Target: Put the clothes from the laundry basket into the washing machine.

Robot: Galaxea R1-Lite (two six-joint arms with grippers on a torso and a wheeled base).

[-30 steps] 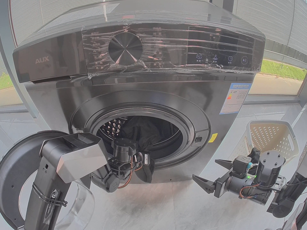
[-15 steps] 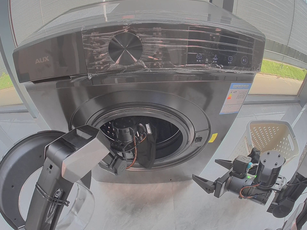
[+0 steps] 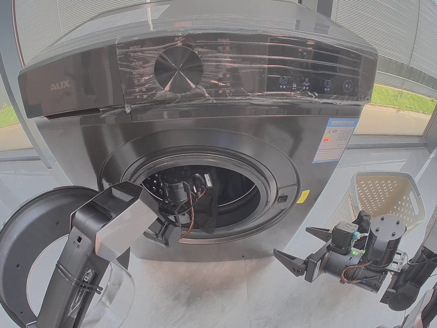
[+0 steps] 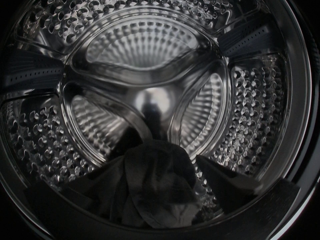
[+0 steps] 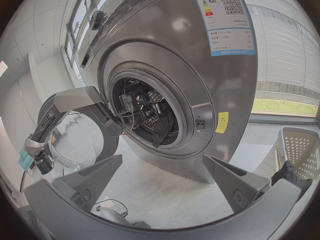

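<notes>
Left claw point(image 4: 156, 160) stands in the mouth of the washing machine point(image 3: 291, 128), fingers apparently spread. A dark garment point(image 4: 156, 187) is draped between them at 6 o'clock of the drum, hanging down to the door rim. Risk: the cloth may snag on a finger at withdrawal and be dragged out onto the floor. Right claw point(image 3: 291, 241), spread and empty, hangs beside the laundry basket point(image 3: 387, 192) at 4 o'clock of the door.

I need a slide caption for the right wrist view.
Left arm inside the washing machine, dark garment hanging there; open right end effector in front, laundry basket nearby.
</notes>
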